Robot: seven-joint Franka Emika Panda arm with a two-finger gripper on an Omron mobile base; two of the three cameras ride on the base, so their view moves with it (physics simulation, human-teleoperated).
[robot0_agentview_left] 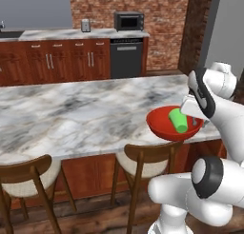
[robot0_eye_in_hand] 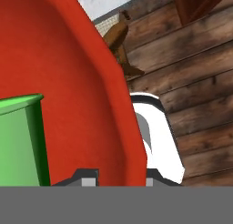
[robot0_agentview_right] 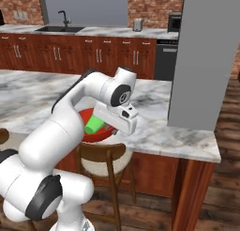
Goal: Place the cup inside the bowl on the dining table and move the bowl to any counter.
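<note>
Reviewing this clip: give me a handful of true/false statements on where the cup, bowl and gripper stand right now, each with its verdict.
1. The cup lies inside the bowl. True.
2. The bowl sits on the wall counter beside the microwave. False: it is at the near edge of the dining table, overhanging it above a stool.
3. The gripper is shut on the bowl's rim. True: in the hand view the rim runs between the fingertips.
4. The cup stands upright on the marble. False: it lies tilted in the bowl.
5. A toaster stands on the counter. True.
</note>
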